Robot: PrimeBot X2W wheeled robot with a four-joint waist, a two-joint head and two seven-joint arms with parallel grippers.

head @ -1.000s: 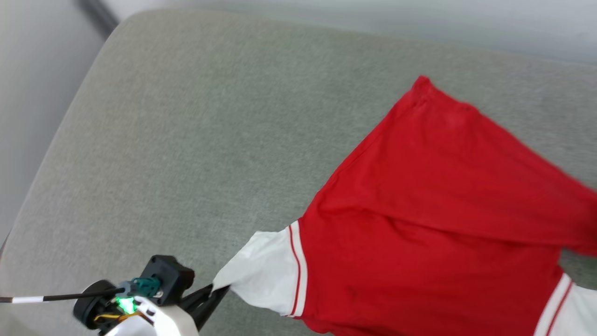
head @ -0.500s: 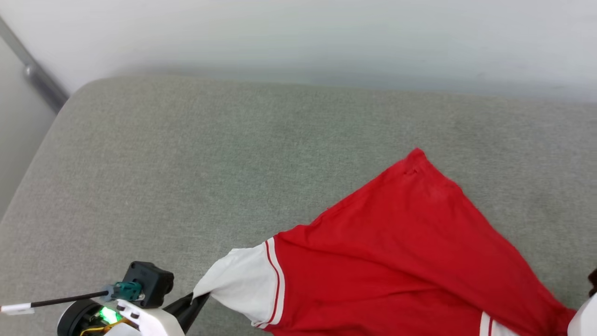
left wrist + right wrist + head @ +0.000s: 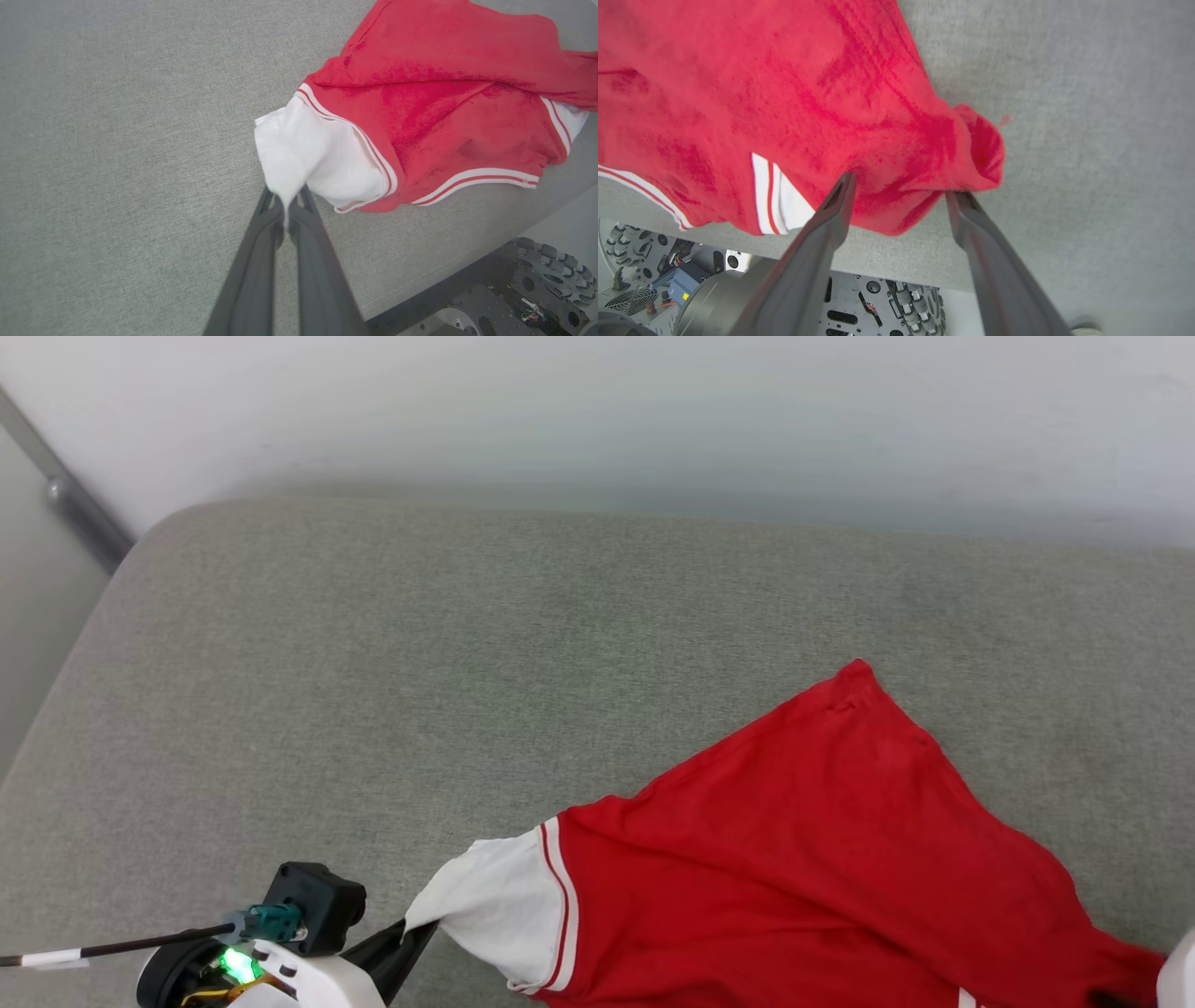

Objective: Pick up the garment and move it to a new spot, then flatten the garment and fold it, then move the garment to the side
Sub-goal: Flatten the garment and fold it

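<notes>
A red shirt [image 3: 794, 859] with white sleeves lies rumpled on a grey cushion [image 3: 373, 663], close to the cushion's front edge. The left gripper [image 3: 286, 205], its fingers pressed together, pinches the tip of one white sleeve above the cushion. The right gripper [image 3: 902, 185] is spread wide, its fingertips at a bunched red fold near the cushion's front edge.
</notes>
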